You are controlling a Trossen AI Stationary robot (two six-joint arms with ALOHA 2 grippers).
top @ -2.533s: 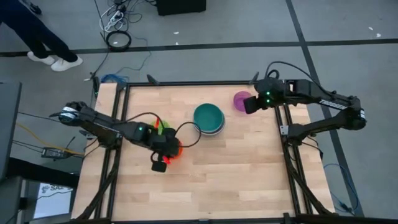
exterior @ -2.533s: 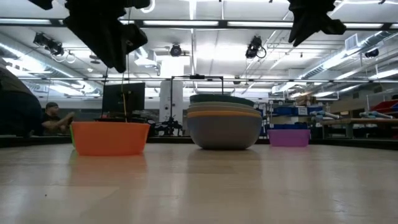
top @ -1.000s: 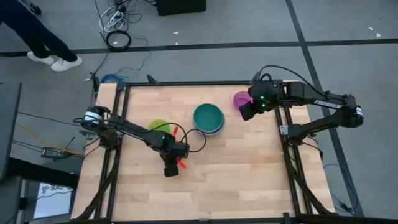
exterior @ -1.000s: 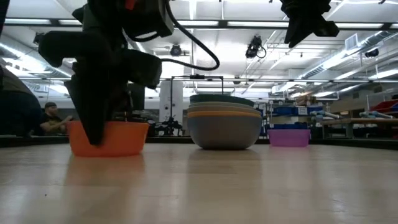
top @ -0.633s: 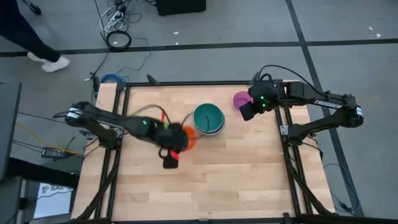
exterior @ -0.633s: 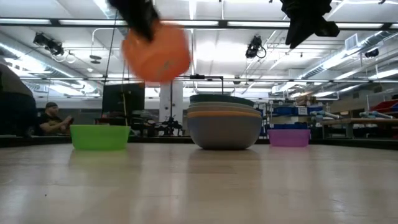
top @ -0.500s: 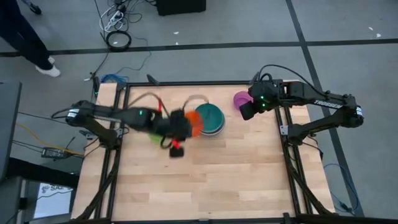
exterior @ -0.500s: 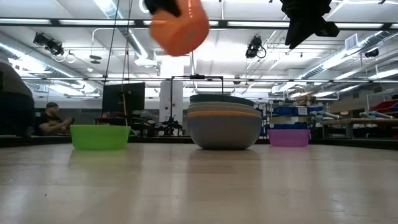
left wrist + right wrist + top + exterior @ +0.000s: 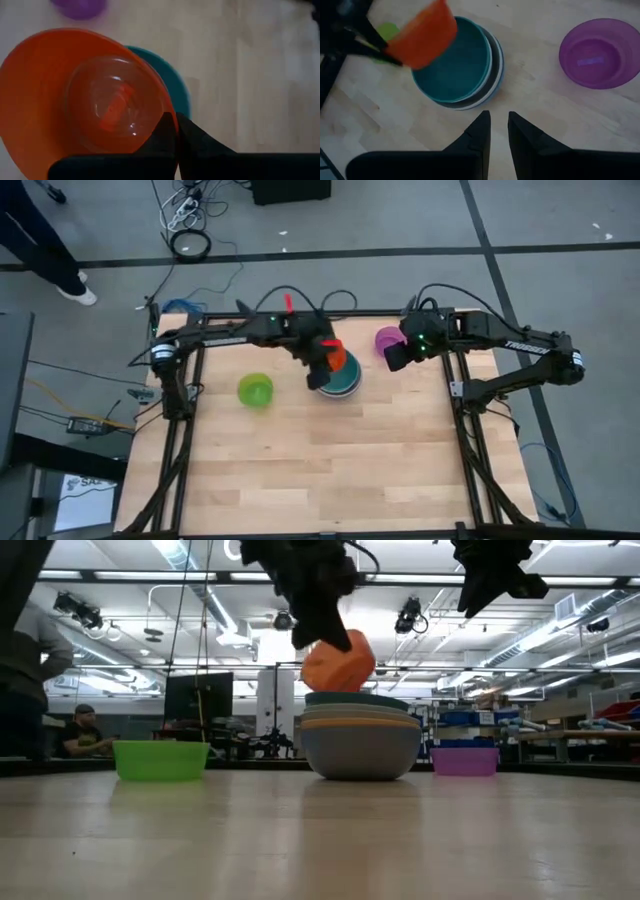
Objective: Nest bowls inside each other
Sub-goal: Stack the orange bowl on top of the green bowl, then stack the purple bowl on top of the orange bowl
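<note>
No writing is readable. The left gripper (image 9: 175, 120) pinches the red-orange bowl (image 9: 335, 357), tilted above the teal bowl (image 9: 342, 376); the right gripper (image 9: 498, 122) hangs slightly parted, empty.

On the wooden bench (image 9: 330, 460), the stack of nested round plastic bowls with the teal bowl (image 9: 342, 376) uppermost sits near the middle toward the far edge. The left pincer (image 9: 321, 370) holds the red-orange plastic bowl (image 9: 335, 358) tilted, just above the stack's left rim. The lime green plastic bowl (image 9: 255, 390) lies left of the stack, apart. The small purple plastic bowl (image 9: 388, 339) lies right of it, behind the right pincer (image 9: 394, 358), which hangs above the bench.
</note>
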